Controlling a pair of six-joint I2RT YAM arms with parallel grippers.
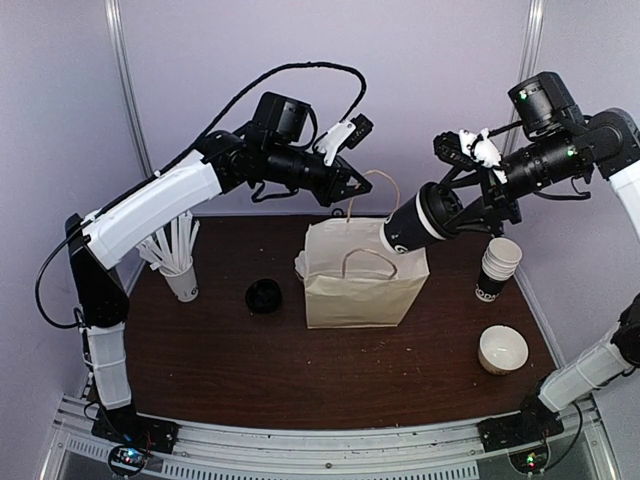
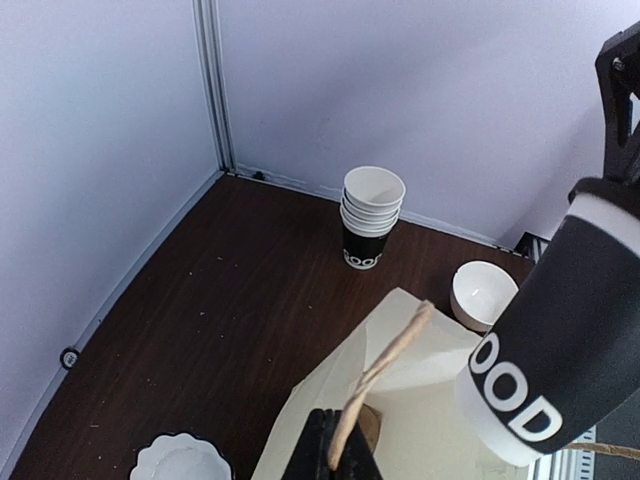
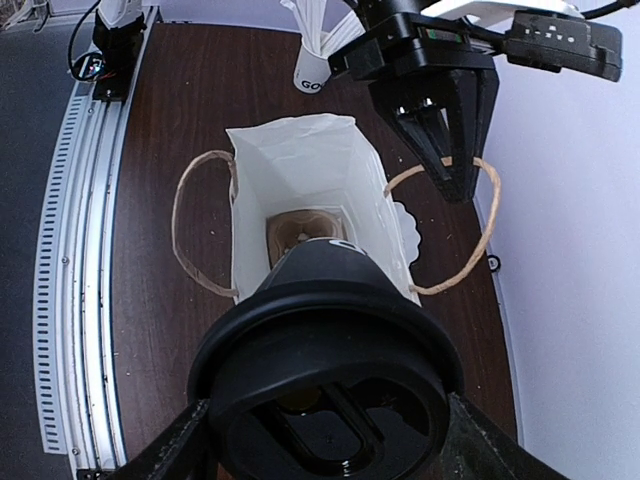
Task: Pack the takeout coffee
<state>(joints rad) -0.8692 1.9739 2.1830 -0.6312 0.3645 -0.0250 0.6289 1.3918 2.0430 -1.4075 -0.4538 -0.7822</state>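
The takeout coffee, a black-and-white paper cup with a black lid, hangs tilted above the mouth of the paper bag. Its base points down at the opening. My right gripper is shut on it at the lid end, with a finger on each side of the lid. My left gripper is shut on the bag's far twine handle and holds it up. In the right wrist view the bag stands open right under the cup.
A stack of nested cups and a white bowl are right of the bag. A loose black lid and a cup of straws are to its left. A white scalloped piece lies behind the bag.
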